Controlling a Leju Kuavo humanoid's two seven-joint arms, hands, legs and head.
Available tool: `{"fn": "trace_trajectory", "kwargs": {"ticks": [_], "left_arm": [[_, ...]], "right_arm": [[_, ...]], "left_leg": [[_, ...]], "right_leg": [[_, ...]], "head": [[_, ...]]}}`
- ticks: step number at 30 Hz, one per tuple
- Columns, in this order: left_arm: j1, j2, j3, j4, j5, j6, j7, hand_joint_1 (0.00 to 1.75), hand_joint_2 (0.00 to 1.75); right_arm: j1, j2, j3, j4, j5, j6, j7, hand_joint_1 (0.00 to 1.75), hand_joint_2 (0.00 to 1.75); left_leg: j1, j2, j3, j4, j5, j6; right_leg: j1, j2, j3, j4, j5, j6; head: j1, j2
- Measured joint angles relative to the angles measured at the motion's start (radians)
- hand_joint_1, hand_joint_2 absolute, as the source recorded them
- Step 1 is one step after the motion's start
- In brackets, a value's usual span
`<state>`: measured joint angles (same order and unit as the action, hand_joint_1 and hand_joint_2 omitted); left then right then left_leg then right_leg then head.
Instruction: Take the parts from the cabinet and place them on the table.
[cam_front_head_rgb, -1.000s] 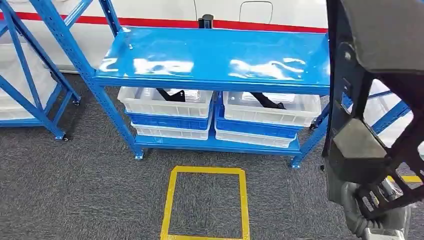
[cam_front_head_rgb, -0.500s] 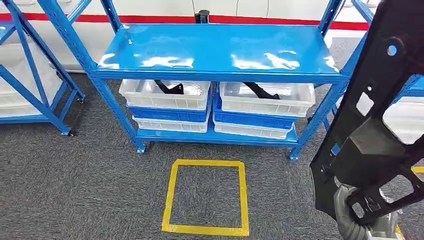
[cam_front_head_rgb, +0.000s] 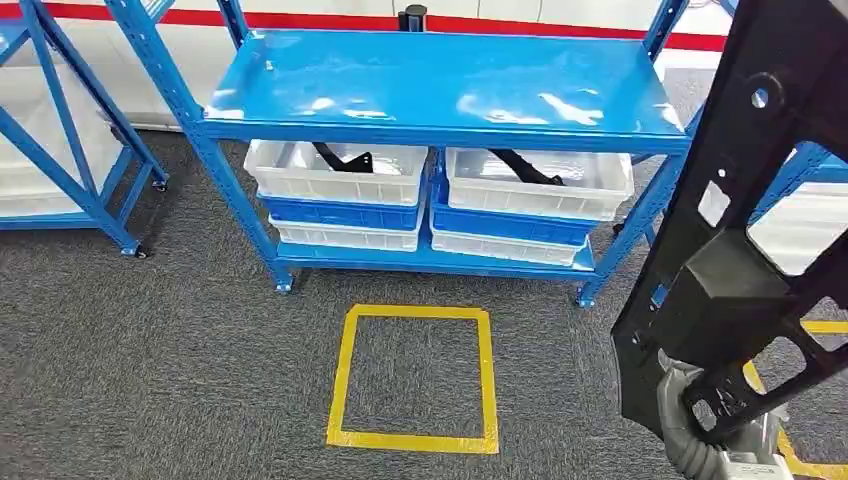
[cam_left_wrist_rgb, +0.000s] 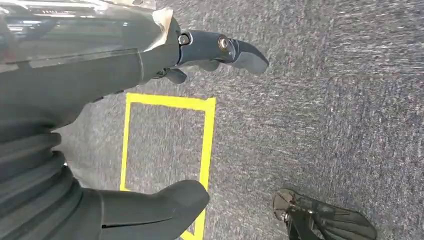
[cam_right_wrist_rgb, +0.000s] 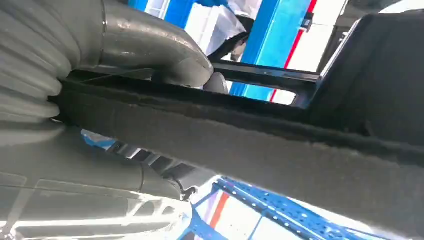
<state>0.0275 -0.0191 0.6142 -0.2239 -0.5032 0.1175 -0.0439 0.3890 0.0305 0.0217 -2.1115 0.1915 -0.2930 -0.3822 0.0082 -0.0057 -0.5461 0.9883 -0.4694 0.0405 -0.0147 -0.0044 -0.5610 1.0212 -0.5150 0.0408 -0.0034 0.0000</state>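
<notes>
The right hand (cam_front_head_rgb: 735, 440) grips a large black part (cam_front_head_rgb: 745, 240), carried upright above it. The left hand (cam_left_wrist_rgb: 150, 125) hangs empty, fingers apart. Carrying step, apparently: next, back away from the blue surface (cam_front_head_rgb: 440, 85) ahead and keep hold of the part.

The head view looked forward and down from high up onto the blue rack (cam_front_head_rgb: 440, 95) and the yellow floor square (cam_front_head_rgb: 412, 378). The left wrist camera, close behind the left hand (cam_left_wrist_rgb: 100, 150), faced the carpet and shared that square (cam_left_wrist_rgb: 165, 145). The right wrist camera sat tight against the black part (cam_right_wrist_rgb: 280, 145).
</notes>
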Motion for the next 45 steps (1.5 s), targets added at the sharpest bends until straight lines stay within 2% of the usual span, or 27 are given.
{"fn": "trace_trajectory", "kwargs": {"ticks": [3, 5, 6, 8, 9, 10, 13, 14, 15, 16, 18, 19, 21, 23, 24, 25, 27, 29, 31, 33, 34, 35, 36, 38, 40, 43, 45], "left_arm": [[0.0, 0.0, 0.0, -0.001, 0.0, 0.0, 0.0, 0.0, 1.75], [0.0, 0.0, 0.0, -0.001, 0.0, 0.0, 0.0, 0.0, 1.75], [0.0, 0.0, 0.0, -0.001, 0.0, 0.0, 0.0, 0.0, 1.75], [0.0, -0.001, 0.0, -0.001, 0.0, 0.0, 0.0, 0.0, 1.75], [0.0, -0.002, 0.0, -0.001, 0.0, 0.0, 0.0, 0.0, 1.75], [0.0, -0.002, 0.0, -0.001, 0.0, 0.0, 0.0, 0.0, 1.75], [0.0, -0.002, 0.0, -0.001, 0.0, 0.0, 0.0, 0.0, 1.75], [0.003, -0.002, 0.0, -0.001, 0.0, 0.0, 0.0, 0.0, 1.75], [0.003, -0.002, 0.0, -0.001, 0.0, 0.0, 0.0, 0.0, 1.75], [0.005, -0.002, 0.0, -0.001, 0.0, 0.0, 0.0, 0.0, 1.75], [0.004, -0.001, 0.0, -0.001, 0.0, 0.0, 0.0, 0.0, 1.75], [0.004, -0.001, 0.0, -0.001, 0.0, 0.0, 0.0, 0.0, 1.75], [0.004, -0.002, 0.0, -0.001, 0.0, 0.0, 0.0, 0.0, 1.75], [0.004, 0.0, 0.0, -0.002, 0.0, 0.0, 0.0, 0.0, 1.75], [0.003, 0.0, 0.0, -0.002, 0.0, 0.0, 0.0, 0.0, 1.75], [0.001, 0.0, 0.0, -0.002, 0.0, 0.0, 0.0, 0.0, 1.75], [0.002, 0.0, 0.0, -0.002, 0.0, 0.0, 0.0, 0.0, 1.75], [0.003, 0.002, 0.0, -0.002, 0.0, 0.0, 0.0, 0.0, 1.75], [0.001, 0.001, 0.0, -0.002, 0.0, 0.0, 0.0, 0.0, 1.75], [0.001, 0.002, 0.0, -0.002, 0.0, 0.0, 0.0, 0.0, 1.75], [0.001, 0.001, 0.0, -0.002, 0.0, 0.0, 0.0, 0.0, 1.75], [0.001, 0.001, 0.0, -0.002, 0.0, 0.0, 0.0, 0.0, 1.75], [0.001, 0.0, 0.0, -0.002, 0.0, 0.0, 0.0, 0.0, 1.75], [0.001, -0.006, 0.002, -0.003, 0.017, 0.001, -0.042, 0.0, 1.75], [-0.006, -0.024, 0.013, -0.01, 0.039, 0.027, -0.118, 0.0, 1.75], [-0.025, -0.043, 0.024, -0.01, 0.049, 0.055, -0.148, 0.0, 1.75], [-0.028, -0.053, 0.036, -0.008, 0.042, 0.063, -0.142, 0.0, 1.75]], "right_arm": [[-0.003, -0.001, 0.002, 0.004, -0.001, 0.0, -0.001, 1.75, 1.75], [-0.003, -0.001, 0.002, 0.009, -0.001, 0.0, -0.001, 1.75, 1.75], [-0.003, -0.001, 0.002, 0.009, -0.001, 0.0, -0.001, 1.75, 1.75], [-0.004, -0.001, 0.002, 0.009, -0.002, 0.0, -0.001, 1.75, 1.75], [-0.005, -0.001, 0.002, 0.009, -0.001, 0.0, -0.001, 1.75, 1.75], [-0.006, -0.001, 0.003, 0.009, -0.001, 0.0, -0.001, 1.75, 1.75], [-0.004, -0.001, 0.003, 0.009, -0.001, 0.0, -0.002, 1.75, 1.75], [-0.005, 0.0, 0.003, 0.009, -0.001, 0.0, -0.002, 1.75, 1.75], [-0.006, 0.0, 0.004, 0.009, -0.001, 0.0, -0.002, 1.75, 1.75], [-0.004, -0.001, 0.005, 0.009, -0.002, 0.0, -0.002, 1.75, 1.75], [-0.005, 0.0, 0.005, 0.009, -0.002, 0.0, -0.002, 1.75, 1.75], [-0.004, 0.0, 0.006, 0.009, -0.002, 0.0, -0.002, 1.75, 1.75], [-0.004, 0.0, 0.006, 0.01, -0.002, 0.0, -0.002, 1.75, 1.75], [-0.004, 0.0, 0.006, 0.01, -0.001, 0.0, -0.002, 1.75, 1.75], [-0.004, 0.0, 0.006, 0.01, -0.001, 0.0, -0.002, 1.75, 1.75], [-0.004, 0.0, 0.006, 0.01, -0.001, 0.0, -0.002, 1.75, 1.75], [-0.005, 0.0, 0.007, 0.01, -0.001, 0.0, -0.002, 1.75, 1.75], [-0.004, 0.0, 0.008, 0.01, -0.001, 0.0, -0.002, 1.75, 1.75], [-0.004, 0.0, 0.01, 0.01, 0.0, 0.0, -0.002, 1.75, 1.75], [-0.004, -0.001, 0.011, 0.011, -0.001, 0.0, -0.002, 1.75, 1.75], [-0.004, -0.001, 0.011, 0.011, -0.001, 0.0, -0.002, 1.75, 1.75], [-0.004, -0.001, 0.011, 0.013, -0.001, 0.0, -0.002, 1.75, 1.75], [-0.004, -0.001, 0.011, 0.013, -0.001, 0.0, -0.002, 1.75, 1.75], [-0.007, -0.001, 0.011, 0.013, -0.024, -0.005, -0.042, 1.75, 1.75], [-0.034, 0.001, 0.008, 0.008, -0.06, -0.007, -0.094, 1.75, 1.75], [-0.067, 0.004, -0.006, -0.004, -0.065, 0.008, -0.08, 1.75, 1.75], [-0.071, 0.011, -0.009, -0.005, -0.055, 0.021, -0.05, 1.75, 1.75]], "left_leg": [[-0.003, 0.005, -0.023, 0.0, 0.015, 0.012], [-0.005, 0.009, -0.037, 0.001, 0.028, 0.012], [-0.005, 0.01, -0.044, 0.003, 0.034, 0.011], [-0.004, 0.009, -0.06, 0.007, 0.047, 0.005], [-0.005, 0.009, -0.065, 0.01, 0.054, -0.001], [-0.009, 0.007, -0.07, 0.011, 0.062, -0.007], [-0.008, 0.005, -0.072, 0.005, 0.087, -0.022], [-0.008, 0.001, -0.078, 0.007, 0.09, -0.029], [-0.005, 0.001, -0.09, 0.026, 0.049, -0.033], [-0.003, 0.002, -0.104, 0.077, -0.023, -0.037], [-0.002, 0.002, -0.136, 0.226, -0.133, -0.046], [-0.001, 0.002, -0.146, 0.293, -0.153, -0.049], [0.003, 0.003, -0.117, 0.306, -0.11, -0.051], [0.006, 0.003, -0.001, 0.156, -0.043, -0.049], [0.007, 0.002, 0.065, 0.059, -0.053, -0.045], [0.002, 0.001, 0.1, 0.0, -0.081, -0.042], [-0.005, -0.002, 0.078, 0.0, -0.077, -0.03], [-0.006, 0.0, 0.069, -0.008, -0.06, -0.008], [-0.002, 0.01, 0.052, -0.013, -0.037, 0.014], [-0.003, 0.015, 0.026, -0.011, -0.017, 0.017], [-0.004, 0.016, 0.013, -0.009, -0.007, 0.016], [-0.005, 0.018, -0.004, -0.008, 0.004, 0.014], [-0.005, 0.019, -0.016, -0.006, 0.012, 0.011], [-0.003, 0.02, -0.03, 0.005, 0.029, 0.005], [-0.011, 0.019, -0.048, 0.014, 0.042, -0.006], [-0.011, 0.018, -0.05, 0.01, 0.063, -0.017], [-0.004, 0.01, -0.058, 0.023, 0.045, -0.029]], "right_leg": [[-0.001, 0.001, -0.076, 0.223, -0.112, -0.009], [-0.001, 0.001, -0.076, 0.281, -0.118, 0.005], [-0.001, 0.001, -0.04, 0.235, -0.09, 0.017], [-0.001, 0.001, 0.071, 0.058, -0.023, 0.032], [-0.001, 0.001, 0.126, -0.037, -0.034, 0.023], [0.008, 0.004, 0.151, -0.075, -0.041, 0.009], [0.013, 0.006, 0.122, -0.059, -0.025, -0.008], [-0.002, 0.004, 0.111, -0.063, -0.013, -0.021], [-0.005, 0.001, 0.102, -0.062, -0.003, -0.031], [-0.004, 0.0, 0.089, -0.062, 0.008, -0.046], [-0.002, -0.003, 0.064, -0.06, 0.03, -0.05], [-0.001, -0.003, 0.053, -0.058, 0.04, -0.048], [-0.001, -0.002, 0.024, -0.047, 0.057, -0.042], [-0.003, -0.001, -0.007, -0.028, 0.067, -0.033], [-0.003, -0.001, -0.017, -0.018, 0.07, -0.028], [0.004, -0.001, -0.027, -0.011, 0.075, -0.021], [0.002, -0.003, -0.03, -0.013, 0.088, -0.008], [0.003, -0.002, -0.034, -0.019, 0.103, 0.008], [0.001, 0.0, -0.064, 0.04, 0.032, -0.003], [0.001, 0.0, -0.106, 0.196, -0.069, -0.012], [0.001, 0.0, -0.118, 0.258, -0.091, -0.008], [-0.001, 0.0, -0.108, 0.286, -0.084, 0.004], [-0.001, 0.0, -0.072, 0.254, -0.057, 0.019], [-0.003, 0.0, 0.063, 0.062, -0.003, 0.035], [0.005, 0.005, 0.132, -0.062, -0.029, 0.018], [0.007, 0.006, 0.108, -0.045, -0.019, 0.009], [-0.014, 0.0, 0.097, -0.051, -0.001, -0.019]], "head": [[0.008, 0.0], [0.009, 0.0], [0.009, 0.0], [0.009, 0.0], [0.008, 0.0], [0.008, 0.0], [0.006, 0.0], [0.004, 0.0], [0.003, 0.0], [0.0, 0.0], [-0.003, 0.0], [-0.003, 0.0], [-0.003, 0.0], [-0.004, 0.0], [-0.004, 0.0], [-0.005, 0.0], [-0.003, 0.0], [-0.003, 0.0], [0.001, 0.0], [0.005, 0.0], [0.006, 0.0], [0.005, 0.0], [0.006, 0.0], [0.006, 0.0], [0.005, 0.0], [0.002, 0.0], [0.003, 0.0]]}}
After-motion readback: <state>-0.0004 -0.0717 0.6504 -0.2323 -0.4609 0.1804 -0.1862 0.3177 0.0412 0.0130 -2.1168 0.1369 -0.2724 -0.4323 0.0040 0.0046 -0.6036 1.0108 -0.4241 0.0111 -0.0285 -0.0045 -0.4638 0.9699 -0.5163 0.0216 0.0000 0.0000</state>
